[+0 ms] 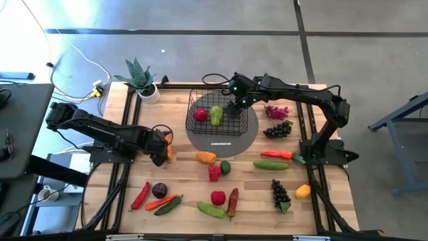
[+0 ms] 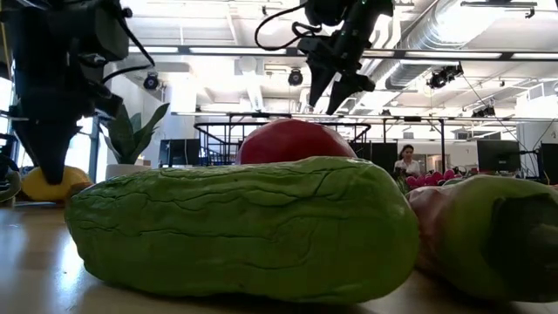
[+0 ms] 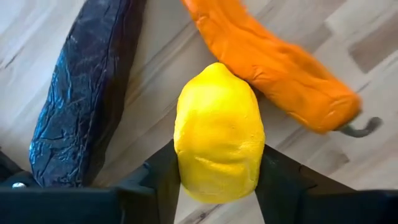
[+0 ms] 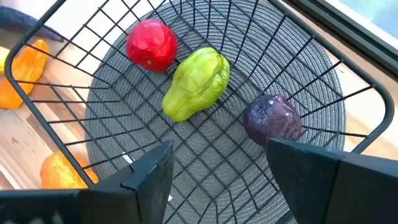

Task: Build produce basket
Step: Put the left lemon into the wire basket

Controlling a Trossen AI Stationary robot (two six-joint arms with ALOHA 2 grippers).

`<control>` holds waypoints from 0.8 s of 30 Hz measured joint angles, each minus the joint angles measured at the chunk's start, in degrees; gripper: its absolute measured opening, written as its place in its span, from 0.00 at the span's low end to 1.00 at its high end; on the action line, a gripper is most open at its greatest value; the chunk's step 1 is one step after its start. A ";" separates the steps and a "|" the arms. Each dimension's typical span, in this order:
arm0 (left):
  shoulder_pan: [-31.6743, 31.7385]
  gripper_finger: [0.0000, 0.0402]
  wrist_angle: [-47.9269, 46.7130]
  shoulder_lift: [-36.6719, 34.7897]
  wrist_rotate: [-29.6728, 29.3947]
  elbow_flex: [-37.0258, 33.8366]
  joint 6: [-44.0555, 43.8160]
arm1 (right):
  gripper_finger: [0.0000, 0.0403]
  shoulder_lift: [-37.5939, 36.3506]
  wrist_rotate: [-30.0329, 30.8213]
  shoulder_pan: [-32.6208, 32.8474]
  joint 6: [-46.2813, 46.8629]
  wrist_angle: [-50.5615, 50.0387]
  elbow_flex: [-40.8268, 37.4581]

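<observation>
The black wire basket (image 1: 217, 114) stands on a grey round mat and holds a red tomato (image 4: 151, 45), a green pepper (image 4: 196, 84) and a purple onion (image 4: 272, 118). My right gripper (image 4: 217, 180) hangs open and empty above the basket's right part (image 1: 235, 106). My left gripper (image 1: 162, 150) is at the table's left, shut on a yellow lemon (image 3: 217, 134). An orange pepper (image 3: 273, 68) lies on the wood right beside the lemon. More produce lies across the near half of the table. My left gripper pinches the lemon's two sides (image 3: 181, 155) between its two fingers, which point down from above. In the low view the lemon (image 2: 52, 183) sits under the gripper at table height. I cannot tell whether it rests on the wood or is just clear of it.
A dark crinkled long thing (image 3: 81, 93) lies beside the lemon. A potted plant (image 1: 142, 80) stands far left. An orange pepper (image 1: 206, 158), cucumbers (image 1: 210, 209), a red chilli (image 1: 140, 195), an onion (image 1: 160, 190) and grapes (image 1: 279, 194) lie near; pink grapes (image 1: 275, 111) lie right of the basket.
</observation>
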 joint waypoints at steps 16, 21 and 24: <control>1.39 0.40 -0.14 -10.61 -9.87 12.10 15.59 | 0.59 0.00 4.03 5.01 8.45 4.37 0.00; 5.24 0.40 1.57 -10.33 -12.19 16.31 24.79 | 0.59 -0.31 8.42 5.29 12.25 4.88 0.00; 8.09 0.40 5.41 -10.12 -12.17 17.52 30.61 | 0.59 -1.34 11.04 5.10 12.90 5.44 0.00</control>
